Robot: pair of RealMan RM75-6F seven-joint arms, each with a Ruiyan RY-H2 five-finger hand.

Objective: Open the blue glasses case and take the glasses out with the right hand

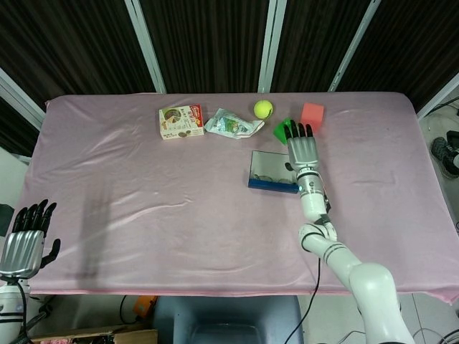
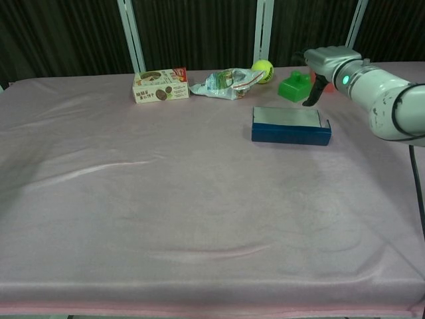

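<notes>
Rectangular blue glasses case (image 1: 272,173) – lid up, bare pink cloth (image 1: 179,208) in front. My right hand (image 1: 301,148) – fingers extended, empty, above its right end. Head view alone shows my left hand (image 1: 26,242), fingers spread, over the table's left edge.

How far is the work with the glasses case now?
Done: the blue glasses case lies open on the pink cloth, and the head view shows glasses inside. In hand: nothing is held; the right hand hovers at the case's right end, fingers extended. Left: gripping the glasses and lifting them out. The left hand waits over the table's left edge, open.
</notes>
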